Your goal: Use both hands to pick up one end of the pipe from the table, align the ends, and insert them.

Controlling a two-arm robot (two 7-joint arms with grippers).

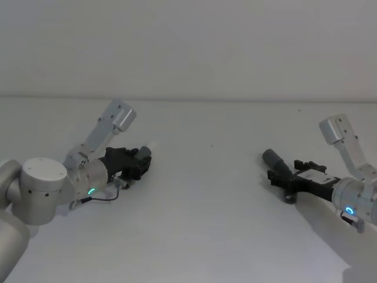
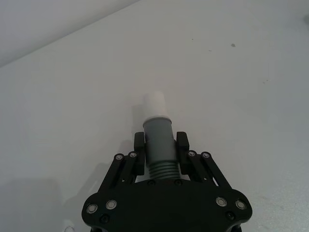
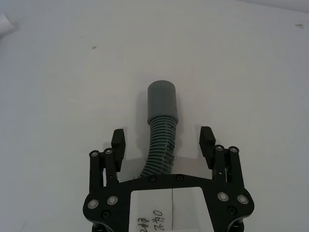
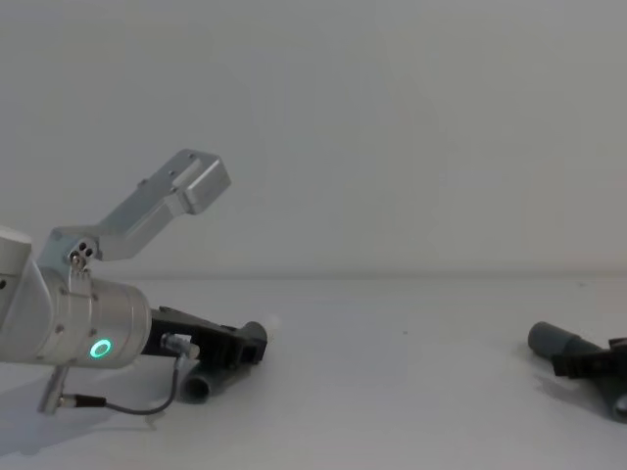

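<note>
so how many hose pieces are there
2: the white-tipped piece clamped in the left gripper at the left of the table, and the cuffed piece lying inside the open right gripper at the right.

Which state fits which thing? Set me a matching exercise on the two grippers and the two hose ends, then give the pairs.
Things:
1. left gripper
2. right gripper
3. white tip
4. grey cuff

States:
A. fingers wide open
B. sticks out past shut fingers
C. fingers shut on a hose
D. lies ahead of open fingers

Pairs: 1-C, 2-A, 3-B, 4-D
</note>
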